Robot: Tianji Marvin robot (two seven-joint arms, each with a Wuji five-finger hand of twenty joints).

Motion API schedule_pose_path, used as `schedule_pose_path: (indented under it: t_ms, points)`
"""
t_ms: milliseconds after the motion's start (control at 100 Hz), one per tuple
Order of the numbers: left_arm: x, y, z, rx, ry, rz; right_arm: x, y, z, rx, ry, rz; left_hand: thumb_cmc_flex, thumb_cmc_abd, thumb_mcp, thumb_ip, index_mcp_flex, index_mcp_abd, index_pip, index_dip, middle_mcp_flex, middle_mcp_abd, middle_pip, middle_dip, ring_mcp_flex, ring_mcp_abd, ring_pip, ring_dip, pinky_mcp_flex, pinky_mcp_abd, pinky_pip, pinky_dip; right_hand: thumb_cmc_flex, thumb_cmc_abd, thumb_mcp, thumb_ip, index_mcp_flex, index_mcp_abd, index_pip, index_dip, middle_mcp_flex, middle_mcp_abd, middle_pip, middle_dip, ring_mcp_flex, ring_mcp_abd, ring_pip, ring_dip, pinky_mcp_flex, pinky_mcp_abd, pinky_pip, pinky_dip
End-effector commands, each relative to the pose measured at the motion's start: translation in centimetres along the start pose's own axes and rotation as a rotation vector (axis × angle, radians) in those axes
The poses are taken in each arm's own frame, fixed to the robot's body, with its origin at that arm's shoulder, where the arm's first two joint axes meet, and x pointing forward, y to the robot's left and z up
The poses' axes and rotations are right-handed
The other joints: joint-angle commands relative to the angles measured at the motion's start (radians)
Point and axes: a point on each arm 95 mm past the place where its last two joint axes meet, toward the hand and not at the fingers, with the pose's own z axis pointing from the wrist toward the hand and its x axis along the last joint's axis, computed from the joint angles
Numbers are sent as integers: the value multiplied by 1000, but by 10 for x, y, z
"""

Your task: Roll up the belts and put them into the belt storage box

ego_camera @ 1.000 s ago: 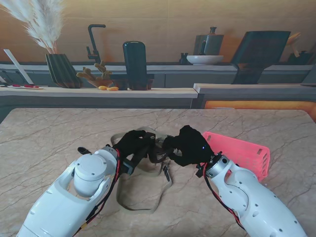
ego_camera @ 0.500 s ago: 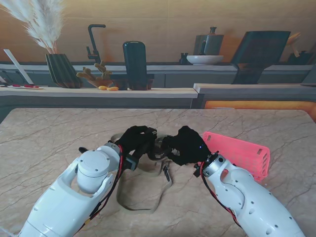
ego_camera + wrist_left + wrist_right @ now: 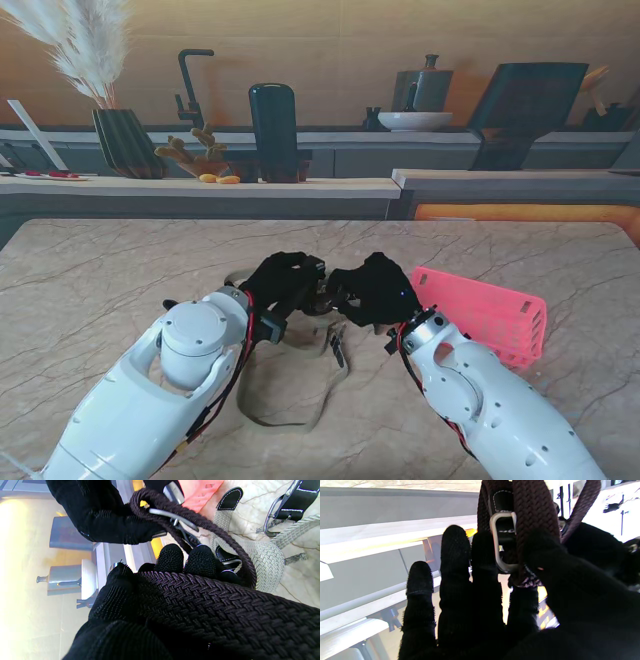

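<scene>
Braided dark-brown belt [image 3: 225, 615] held up between both hands near the table's middle, just left of the pink belt storage box [image 3: 490, 312]. Left hand [image 3: 278, 283] clenched on the webbing: in its wrist view the strap lies across the palm, with fingertips [image 3: 170, 558] curled over its edge. Right hand [image 3: 378, 290] grasps the buckle end; thumb presses the strap just beside the silver buckle [image 3: 502, 543], while the other fingers [image 3: 453, 555] stand fairly straight behind it. Judgement: the buckle end serves as the core of the roll, the left hand feeding and tensioning strap so the coil winds tight. One loop already arcs between the hands.

Beige woven belt [image 3: 290, 385] lies slack on the marble table [image 3: 100, 290], nearer to me than the hands, trailing in a loose loop; its black leather tip [image 3: 229, 498] and metal buckle [image 3: 273, 512] rest flat, untouched. Box appears empty from here, though its interior is partly hidden by the right arm. Rolling looks early; nothing stowed yet.
</scene>
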Motion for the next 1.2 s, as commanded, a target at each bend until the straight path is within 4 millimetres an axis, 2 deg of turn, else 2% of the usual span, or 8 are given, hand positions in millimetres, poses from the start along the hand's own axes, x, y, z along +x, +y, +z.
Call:
schedule_pose_path:
  t_ms: [0, 270, 440, 520, 680, 840, 990, 1190]
  points:
    - [-1, 6, -2, -7, 7, -5, 3, -3, 4, -7, -12, 29, 47, 46, -8, 33, -18, -43, 2, -27, 27, 1, 49, 17, 24, 9, 28, 21, 0, 27, 54, 21, 47, 102, 35, 19, 42, -137, 138, 30, -3, -11, -3, 5, -26, -19, 26, 14, -28, 14, 2, 7]
    - [-5, 6, -1, -1, 14, 20, 1, -10, 8, 4, -78, 94, 31, 51, -8, 32, 9, -74, -41, -55, 16, 12, 58, 30, 6, 25, 42, 42, -29, 36, 55, 33, 34, 119, 14, 20, 33, -196, 139, 48, -22, 1, 13, 12, -47, -14, 40, 13, -37, 15, 2, 7]
    - [-5, 6, -3, -17, 40, 46, -1, -16, 10, 10, -152, 156, 23, 49, -8, 32, 9, -68, 14, 2, 12, 10, 59, 37, 2, 20, 41, 51, -30, 33, 55, 38, 17, 136, -14, 31, 24, -227, 117, 58, -254, 54, 85, 108, -233, 10, 66, 37, -99, 13, -22, 16]
    - [-4, 7, -4, -25, 45, 42, -2, -18, 10, 10, -172, 170, 22, 49, -8, 32, 6, -66, 17, 3, 9, 10, 56, 38, -1, 23, 38, 51, -34, 32, 51, 38, 13, 138, -17, 33, 21, -229, 115, 55, -381, 78, 104, 114, -331, 25, 56, 28, -131, 9, -33, 20]
    - [-4, 7, -6, -23, 56, 42, -4, -19, 9, 5, -182, 185, 22, 47, -6, 33, 9, -64, 22, 5, 11, 10, 55, 39, 2, 22, 37, 53, -32, 34, 50, 38, -5, 130, -4, 36, 22, -242, 121, 34, -535, 105, 36, 13, -451, 26, -122, -105, -169, -3, -74, 13]
    - [-1, 5, -5, -23, 69, 29, -4, -20, 8, -1, -169, 219, -2, 44, -7, 36, 18, -56, 61, 39, 24, 1, 73, 51, 17, 15, 55, 65, -22, 29, 61, 44, -26, 110, 21, 41, 31, -252, 125, 17, -582, 96, -35, -51, -523, 4, -317, -250, -165, -28, -137, -20]
    - [2, 2, -2, -32, 75, 7, -3, -21, 9, -4, -145, 252, -38, 66, -5, 35, 29, -46, 95, 99, 42, -7, 121, 83, 39, 10, 104, 95, -18, 28, 84, 57, -37, 97, 35, 40, 41, -267, 126, 11, -608, 118, -81, -82, -557, -5, -353, -301, -156, -51, -178, -42]
    - [5, 0, 2, -84, 90, -22, -1, -22, 11, -24, -101, 306, -139, 103, -10, 39, 85, -30, 152, 208, 91, -33, 225, 134, 94, 2, 202, 136, -4, 25, 116, 75, -48, 70, 69, 38, 58, -274, 130, 6, -597, 81, -98, -91, -551, -41, -352, -337, -120, -95, -212, -63]
